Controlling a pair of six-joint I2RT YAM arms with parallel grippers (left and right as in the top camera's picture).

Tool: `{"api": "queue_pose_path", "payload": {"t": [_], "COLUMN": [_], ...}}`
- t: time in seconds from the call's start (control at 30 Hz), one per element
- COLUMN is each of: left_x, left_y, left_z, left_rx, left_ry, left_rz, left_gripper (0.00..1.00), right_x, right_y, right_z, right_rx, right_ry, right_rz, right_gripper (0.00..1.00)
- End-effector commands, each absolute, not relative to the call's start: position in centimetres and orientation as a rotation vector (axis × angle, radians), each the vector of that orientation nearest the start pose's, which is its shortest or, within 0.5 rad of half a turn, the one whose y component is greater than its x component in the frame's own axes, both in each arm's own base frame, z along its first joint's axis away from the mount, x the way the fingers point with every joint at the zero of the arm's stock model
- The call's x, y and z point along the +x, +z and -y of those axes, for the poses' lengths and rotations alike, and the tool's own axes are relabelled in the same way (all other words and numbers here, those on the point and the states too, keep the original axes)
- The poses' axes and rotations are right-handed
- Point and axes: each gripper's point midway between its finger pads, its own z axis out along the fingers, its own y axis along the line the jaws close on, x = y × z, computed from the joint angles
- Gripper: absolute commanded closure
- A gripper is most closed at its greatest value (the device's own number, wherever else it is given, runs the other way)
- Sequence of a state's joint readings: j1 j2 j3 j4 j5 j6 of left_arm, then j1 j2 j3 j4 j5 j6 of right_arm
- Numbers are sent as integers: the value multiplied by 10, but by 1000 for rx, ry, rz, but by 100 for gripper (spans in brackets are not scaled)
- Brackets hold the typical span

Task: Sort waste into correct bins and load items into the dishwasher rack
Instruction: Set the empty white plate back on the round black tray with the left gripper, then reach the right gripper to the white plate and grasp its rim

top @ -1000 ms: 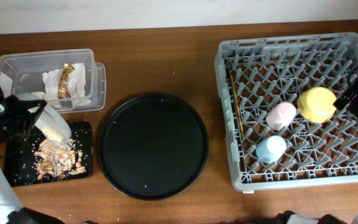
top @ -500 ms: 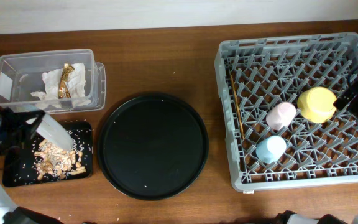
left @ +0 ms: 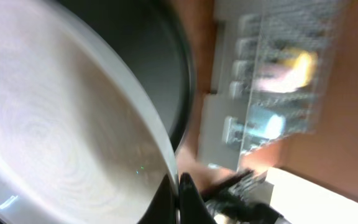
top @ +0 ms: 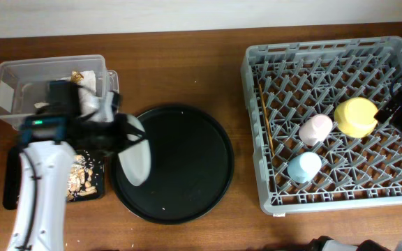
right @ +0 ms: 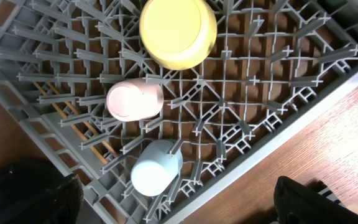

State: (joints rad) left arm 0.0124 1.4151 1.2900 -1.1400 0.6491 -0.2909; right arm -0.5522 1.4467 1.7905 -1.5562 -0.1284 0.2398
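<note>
My left gripper (top: pixel 122 134) is shut on the rim of the grey round plate (top: pixel 135 157) and holds it tilted over the left edge of the large round black tray. In the blurred left wrist view the plate (left: pixel 61 124) fills the left side, with the fingers (left: pixel 179 199) pinching its edge. Tan food scraps (top: pixel 82 178) lie in the shallow black tray (top: pixel 11 189). The clear box (top: pixel 19 80) holds the gold-brown wrapper (top: pixel 77 74); my arm mostly hides the napkin. The rack (top: pixel 257 63) holds the yellow bowl (top: pixel 355 116), pink cup (top: pixel 315 129), blue cup (top: pixel 303 167) and chopsticks (top: pixel 265 125). My right gripper (top: pixel 400 106) is open and empty over the rack's right edge.
The large round black tray (top: pixel 187 167) lies in the middle with a few crumbs on it. In the right wrist view the bowl (right: pixel 178 31), pink cup (right: pixel 134 101) and blue cup (right: pixel 156 169) sit on the rack's pegs (right: pixel 241 118); bare wood (right: pixel 328 124) lies beyond.
My left arm has swung the plate from above the shallow black tray to the right, over the round tray's left edge. The right arm has not moved.
</note>
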Motion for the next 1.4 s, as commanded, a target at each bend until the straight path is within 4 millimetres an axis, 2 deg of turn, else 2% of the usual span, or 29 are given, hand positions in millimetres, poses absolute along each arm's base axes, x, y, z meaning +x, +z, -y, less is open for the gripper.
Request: {"api": "queue_pose_path", "payload": {"t": [0.0, 0.03, 0.13, 0.2, 0.23, 0.27, 0.3, 0.37, 0.4, 0.47, 0.53, 0.57, 0.6, 0.67, 0.73, 0.77, 0.8, 0.83, 0.87, 0.9, 0.93, 0.97, 1.07, 1.13, 1.17, 1.2, 1.27, 1.3, 1.37], "left_x": [307, 311, 309, 305, 302, 299, 297, 298, 299, 305, 312, 311, 310, 301, 281, 268, 259, 256, 255, 255, 255, 255, 255, 255, 255, 255, 255, 255, 255], "left_y": [176, 172, 160, 145, 134, 128, 126, 129, 146, 181, 232, 254, 266, 284, 286, 280, 275, 275, 275, 275, 275, 275, 275, 275, 275, 275, 275, 275, 275], "left_z": [123, 145, 191, 205, 207, 208, 207, 205, 200, 176, 131, 107, 86, 25, -33, -52, -64, -70, -74, -75, -75, -75, -75, -75, -75, -75, -75, -75, -75], "left_rx": [-362, -286, -110, -62, -50, -46, -46, -49, -58, -126, -254, -326, -391, -583, -802, -904, -972, -1001, -1019, -1025, -1025, -1025, -1025, -1025, -1025, -1025, -1025, -1025, -1025], "left_ry": [-444, -358, -329, -303, -280, -276, -270, -270, -266, -217, -122, -86, -56, 76, 207, 232, 252, 262, 266, 268, 268, 268, 268, 268, 268, 268, 268, 268, 268], "left_rz": [-2787, -2753, -2741, -2776, -2811, -2839, -2852, -2849, -2835, -2780, -2668, -2618, -2584, -2499, -2464, -2488, -2501, -2497, -2490, -2488, -2488, -2489, -2488, -2488, -2488, -2488, -2488, -2488, -2488], "left_gripper": [99, 99, 95, 94, 77, 43, 26, 20, 19, 18, 15, 1, 1, 1, 1, 1, 1, 1, 1, 1, 1, 1, 1, 1, 1, 1, 1, 1, 1], "right_x": [252, 252, 252, 252, 252, 252, 252, 252, 252, 252, 252, 252, 252, 252, 254, 261, 255, 251, 257, 265, 266, 266, 255, 257, 260, 268, 281, 291, 305], "right_y": [287, 287, 287, 287, 287, 287, 287, 287, 287, 287, 287, 287, 287, 287, 287, 291, 292, 294, 302, 313, 315, 313, 293, 269, 263, 257, 247, 242, 224], "right_z": [133, 133, 133, 133, 133, 133, 133, 133, 133, 133, 133, 133, 133, 133, 130, 105, 77, 65, 50, 28, 12, -3, -59, -91, -105, -131, -168, -182, -193], "right_rx": [1055, 1055, 1055, 1055, 1055, 1055, 1055, 1055, 1055, 1055, 1055, 1055, 1055, 1055, 1050, 1013, 1018, 1060, 1056, 960, 845, 751, 451, 494, 474, 352, 194, 153, 129], "right_ry": [86, 86, 86, 86, 86, 86, 86, 86, 86, 86, 86, 86, 86, 86, 112, 322, 525, 620, 763, 916, 940, 928, 749, 406, 332, 300, 285, 284, 222], "right_rz": [-2554, -2554, -2554, -2554, -2554, -2554, -2554, -2554, -2554, -2554, -2554, -2554, -2554, -2554, -2552, -2552, -2586, -2587, -2546, -2525, -2566, -2616, -2842, -2914, -2909, -2895, -2868, -2844, -2847], "right_gripper": [1, 1, 1, 1, 1, 1, 1, 1, 1, 1, 1, 1, 1, 1, 2, 1, 1, 1, 1, 1, 1, 1, 2, 1, 1, 1, 1, 1, 1]}}
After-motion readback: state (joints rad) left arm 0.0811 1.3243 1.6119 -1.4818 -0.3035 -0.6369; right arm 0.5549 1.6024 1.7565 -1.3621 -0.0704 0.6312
